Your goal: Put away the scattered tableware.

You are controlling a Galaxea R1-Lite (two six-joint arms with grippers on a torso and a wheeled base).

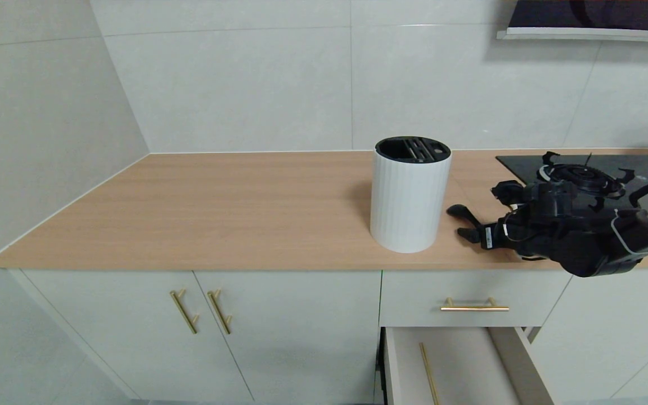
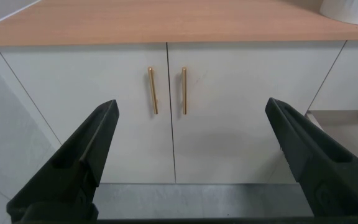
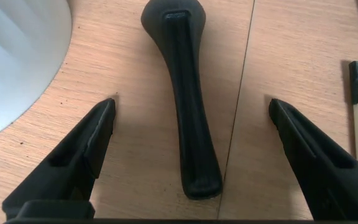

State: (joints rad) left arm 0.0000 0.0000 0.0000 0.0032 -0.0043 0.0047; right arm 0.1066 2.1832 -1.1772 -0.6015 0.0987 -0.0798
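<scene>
Right tool point(image 3: 191, 102), spread, over black handle point(image 3: 182, 74) on countertop point(image 1: 217, 208) beside white holder point(image 1: 410, 202); left tool point(image 2: 191, 106) spread too.

Soft, even light falls over my countertop point(image 1: 217, 214); the white holder point(image 1: 410, 202) casts a faint shadow leftward, and the wall tiles point(image 1: 234, 84) gleam mildly.

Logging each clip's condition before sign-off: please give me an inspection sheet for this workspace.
Surface: wooden countertop, looks clean.
Job's things: white holder upright; black utensil handle lying flat beside it.
Clutter: white object with a black edge, right of the handle.
Grippers: right gripper open, fingers either side of the handle, not touching it; left gripper open, below counter level, facing the cabinet doors.
Cables: light cable on the right arm.
Surroundings: hob at the right; drawer open below; tiled wall behind.
</scene>
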